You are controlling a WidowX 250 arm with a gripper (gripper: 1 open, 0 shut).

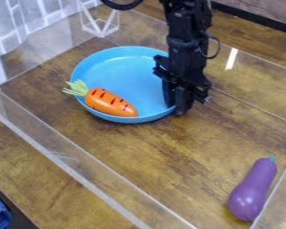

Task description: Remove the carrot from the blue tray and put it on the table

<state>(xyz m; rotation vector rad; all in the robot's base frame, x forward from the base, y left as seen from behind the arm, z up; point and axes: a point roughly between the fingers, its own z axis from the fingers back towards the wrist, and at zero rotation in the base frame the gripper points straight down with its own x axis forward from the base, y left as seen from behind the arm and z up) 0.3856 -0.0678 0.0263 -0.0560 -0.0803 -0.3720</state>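
The orange carrot (pixel 110 101) lies in the front part of the blue tray (pixel 121 65), its green leafy end pointing left. My gripper (pixel 181 106) points straight down at the tray's right rim. Its dark fingers are drawn close together on that rim, so it is shut on the tray's edge, not on the carrot. The carrot lies a good hand's width to the left of the fingers. The tray rests on the brown wood-grain table (pixel 133 161).
A purple eggplant-shaped toy (pixel 253 190) lies at the front right near the table's edge. Clear acrylic edging (pixel 38 125) runs along the left and front sides. A glossy reflection (pixel 232 58) shows behind the arm.
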